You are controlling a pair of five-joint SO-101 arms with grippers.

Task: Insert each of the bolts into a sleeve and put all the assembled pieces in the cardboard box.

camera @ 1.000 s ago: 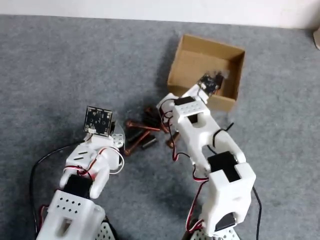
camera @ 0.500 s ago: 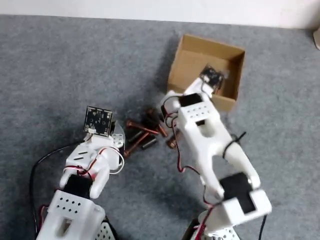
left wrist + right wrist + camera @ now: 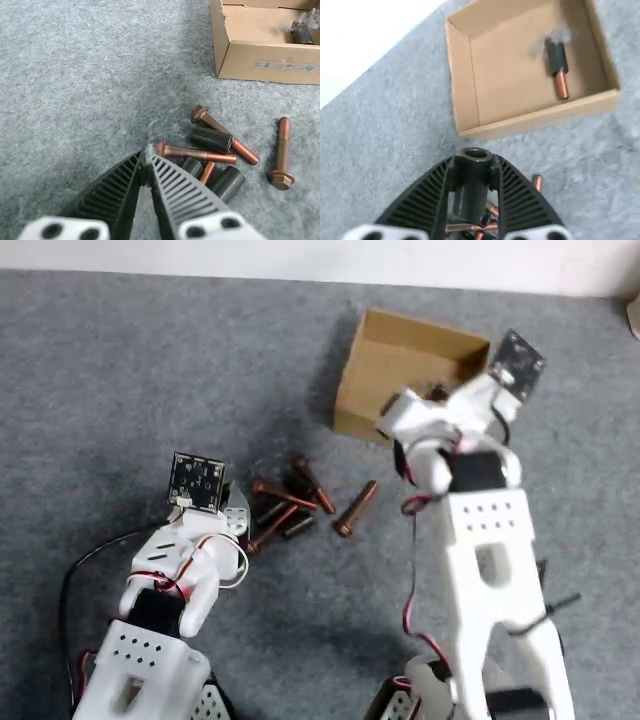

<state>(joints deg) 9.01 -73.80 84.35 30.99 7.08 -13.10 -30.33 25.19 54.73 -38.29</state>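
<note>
Right gripper [image 3: 473, 164]: jaws clenched on one black sleeve [image 3: 472, 185], held upright between them with its open end uppermost, and poised over the grey table [image 3: 130, 360] close to the front wall of the cardboard box [image 3: 510, 80]. Cardboard box: open-topped, standing on the table at the far side of the work area. It holds one assembled piece [image 3: 556, 65], a black sleeve with the copper threaded end of a bolt projecting from it, lying flat on the box floor near a side wall. Left gripper [image 3: 148, 156]: jaws pressed together with nothing between them, tips low over the table and just beside the head of the nearest bolt [image 3: 195, 152]. Loose stock on the table, between the two arms and well apart from the box, is as follows. The nearest bolt lies flat at the edge of a small heap. A second bolt [image 3: 245, 152] lies crossed behind it, with a short sleeve [image 3: 212, 139] at mid-shank, and it cannot be told whether the shank passes through that sleeve or under it. Two further sleeves [image 3: 230, 182] lie at the near side of the heap, with the threaded end of a third bolt [image 3: 206, 172] showing between them. A lone bolt [image 3: 282, 152] lies apart from the heap on the box side, touching nothing else.
</note>
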